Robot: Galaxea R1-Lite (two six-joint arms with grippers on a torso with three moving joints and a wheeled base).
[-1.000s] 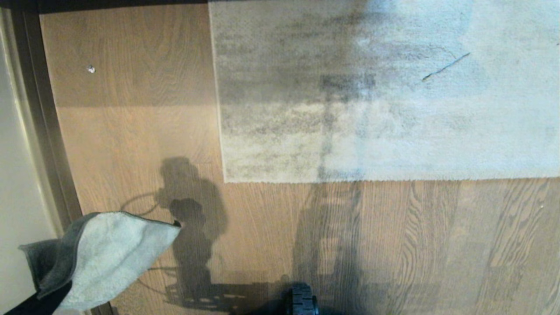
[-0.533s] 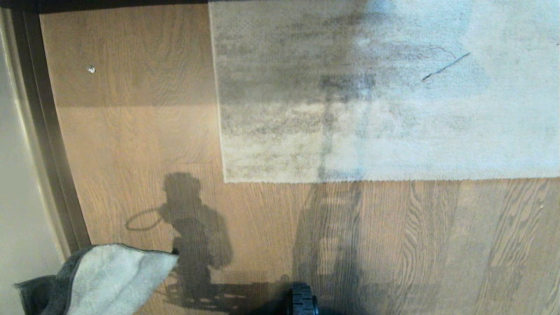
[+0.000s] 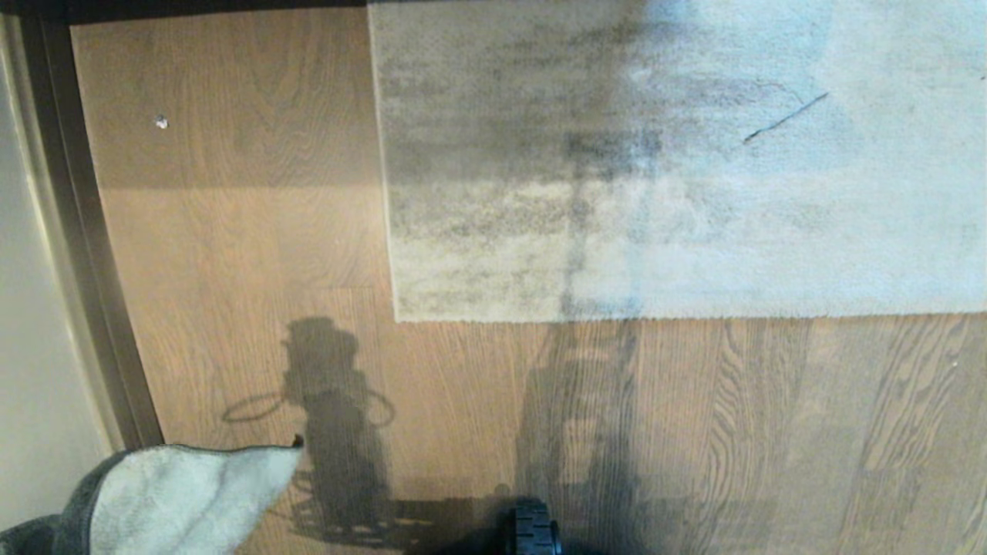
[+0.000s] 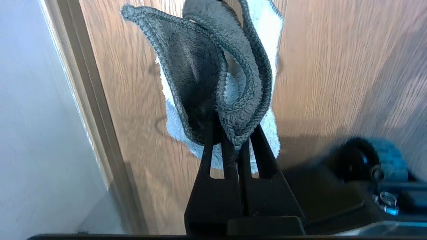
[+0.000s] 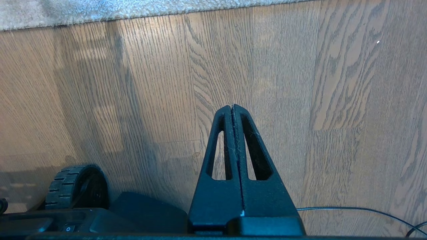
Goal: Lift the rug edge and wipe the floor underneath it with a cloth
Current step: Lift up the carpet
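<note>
The mottled grey-beige rug lies flat on the wood-grain floor; its rug edge runs straight across the middle, with the corner at left. The cloth, pale blue-grey with a darker grey side, hangs at the lower left corner of the head view. In the left wrist view my left gripper is shut on the bunched cloth, held above the floor beside the baseboard. My right gripper is shut and empty, parked well above bare floor, with the rug edge beyond it.
A dark baseboard and pale wall run down the left side. A small white speck lies on the floor at far left. My base wheel shows at the bottom. A thin cable lies on the floor near the right gripper.
The cloth has dropped lower and leftward in the head view, so less of it shows; the arm's shadow on the floor shifted down too. The rug and right gripper have not moved.
</note>
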